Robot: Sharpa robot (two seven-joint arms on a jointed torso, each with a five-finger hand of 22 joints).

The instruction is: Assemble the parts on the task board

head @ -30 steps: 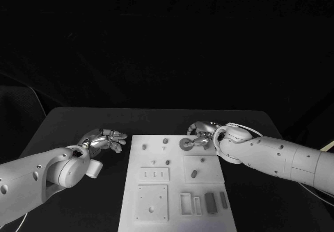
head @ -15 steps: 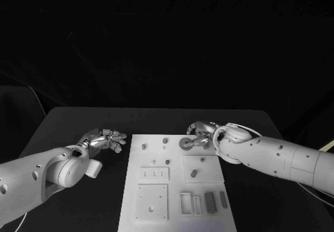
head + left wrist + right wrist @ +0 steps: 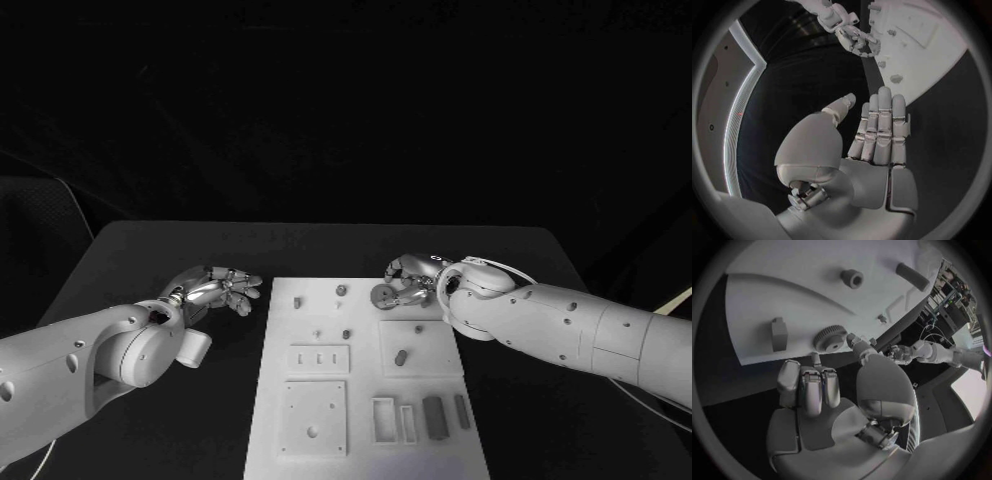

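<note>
Just beside right hand's fingers (image 3: 811,385), gear (image 3: 829,338)

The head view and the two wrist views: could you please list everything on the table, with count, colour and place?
Table: one, black, under everything.
Task board: one, white plate, middle of the table, between the two arms.
Gear: one, grey, toothed, at the board's far right corner, by the right hand's fingertips; contact unclear.
Parts: several small grey pieces, standing or lying across the board; exact count unclear.
Left hand: one, silver, beside the board's far left edge, fingers apart, holding nothing.
Right hand: one, silver, over the board's far right corner, at the gear.
</note>
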